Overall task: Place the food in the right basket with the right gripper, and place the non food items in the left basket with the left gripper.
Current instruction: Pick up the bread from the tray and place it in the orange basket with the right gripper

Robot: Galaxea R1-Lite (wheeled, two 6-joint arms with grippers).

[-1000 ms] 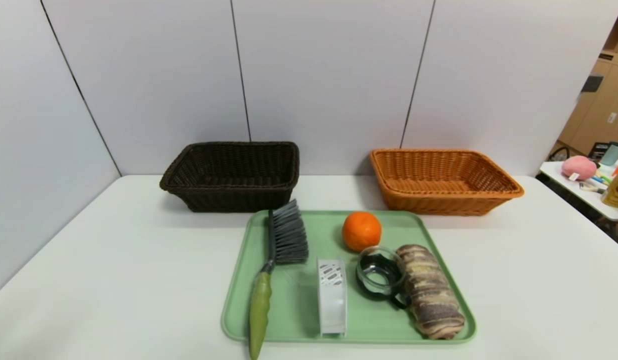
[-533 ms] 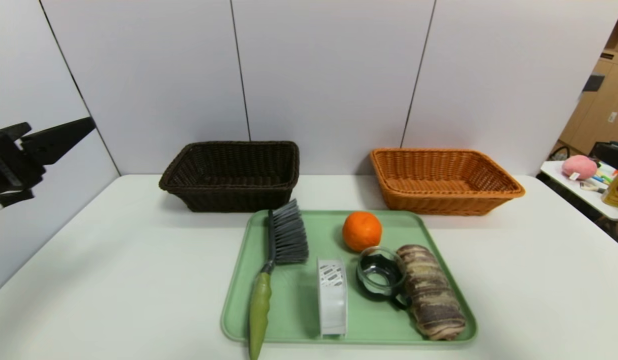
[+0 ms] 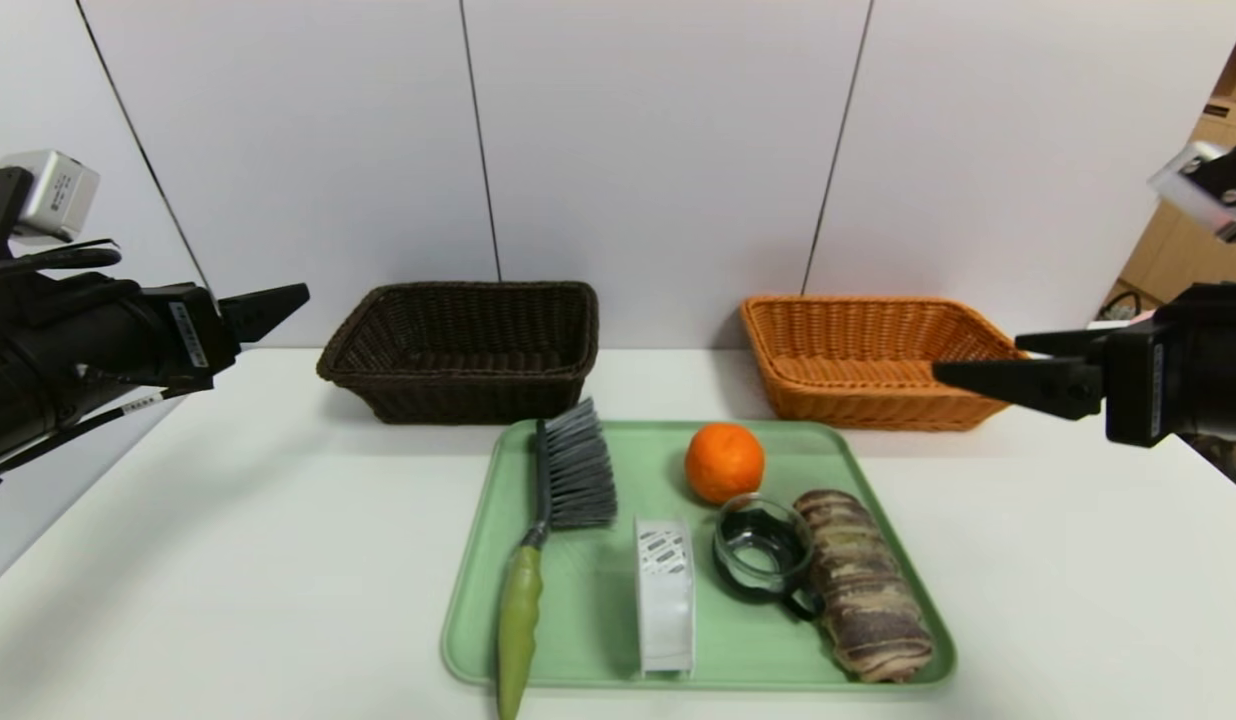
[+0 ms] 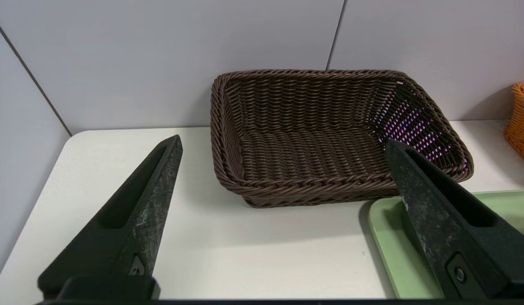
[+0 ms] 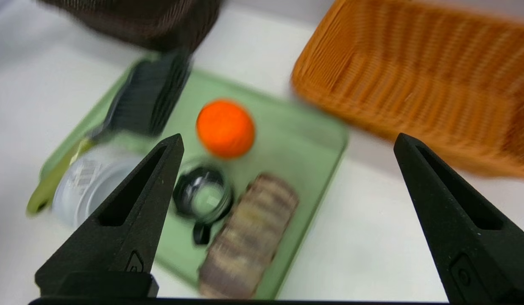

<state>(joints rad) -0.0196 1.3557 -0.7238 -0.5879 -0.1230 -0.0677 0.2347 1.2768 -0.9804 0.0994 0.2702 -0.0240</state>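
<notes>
Head view: five items on green tray point(image 3: 608, 640), baskets bare.

tray point(image 3: 483, 600) before both baskets | left basket point(image 3: 458, 395) left | right basket point(image 3: 878, 405) right | table point(image 3: 228, 560) beneath

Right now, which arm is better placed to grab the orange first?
Probably the right. The right gripper hangs open by the orange-tan basket, on the orange's side of the tray. The left gripper, also open, sits to the left of the dark brown basket.

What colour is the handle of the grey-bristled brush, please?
Green handle on the grey-bristled brush; head view shows it best.
</notes>
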